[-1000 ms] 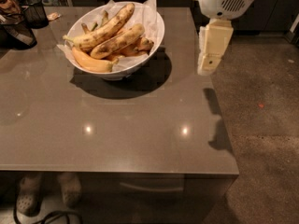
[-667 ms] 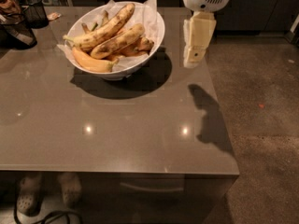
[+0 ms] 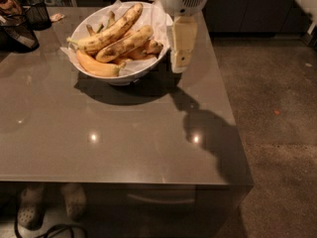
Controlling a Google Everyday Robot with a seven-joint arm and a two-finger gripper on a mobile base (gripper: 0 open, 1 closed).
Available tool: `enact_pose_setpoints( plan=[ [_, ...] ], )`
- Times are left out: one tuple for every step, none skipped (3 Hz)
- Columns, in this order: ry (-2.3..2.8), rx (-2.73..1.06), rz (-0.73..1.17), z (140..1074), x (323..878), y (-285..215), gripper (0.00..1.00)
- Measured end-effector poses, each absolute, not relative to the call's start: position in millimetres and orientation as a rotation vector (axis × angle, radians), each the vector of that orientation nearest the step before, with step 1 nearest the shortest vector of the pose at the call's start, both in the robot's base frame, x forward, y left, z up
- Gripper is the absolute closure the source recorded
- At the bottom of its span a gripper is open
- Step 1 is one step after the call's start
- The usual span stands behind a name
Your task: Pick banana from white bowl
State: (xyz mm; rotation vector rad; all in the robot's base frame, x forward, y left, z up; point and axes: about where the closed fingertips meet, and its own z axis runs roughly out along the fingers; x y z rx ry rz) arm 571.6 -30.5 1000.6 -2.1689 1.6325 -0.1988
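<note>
The white bowl [image 3: 148, 66], lined with crinkled white paper, stands at the far middle of the table. The banana [image 3: 124, 44], thick and mottled with brown patches, lies across the bowl's middle. A longer speckled banana [image 3: 111, 29] lies behind it and a smooth orange-yellow one [image 3: 96, 66] in front. My gripper [image 3: 179, 63] hangs from its white wrist just right of the bowl's rim, pointing down, above the table and apart from the bananas.
Black mesh baskets [image 3: 20, 29] stand at the far left of the brown table [image 3: 124, 143]. The table's right edge runs close to the gripper, with speckled floor [image 3: 277, 133] beyond. A person's shoes [image 3: 29, 209] and a cable show under the front edge.
My gripper has moved left, from beyond the table's right edge to just beside the bowl's right rim. The bowl and bananas have not moved.
</note>
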Motion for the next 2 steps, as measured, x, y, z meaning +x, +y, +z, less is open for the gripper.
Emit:
enact_pose_setpoints(
  plan=[
    [1.593,-2.216,-0.203,996.4,577.9,-18.1,0.04],
    [1.573,-2.246,-0.201,995.6,586.3,-10.1,0.20]
  ],
)
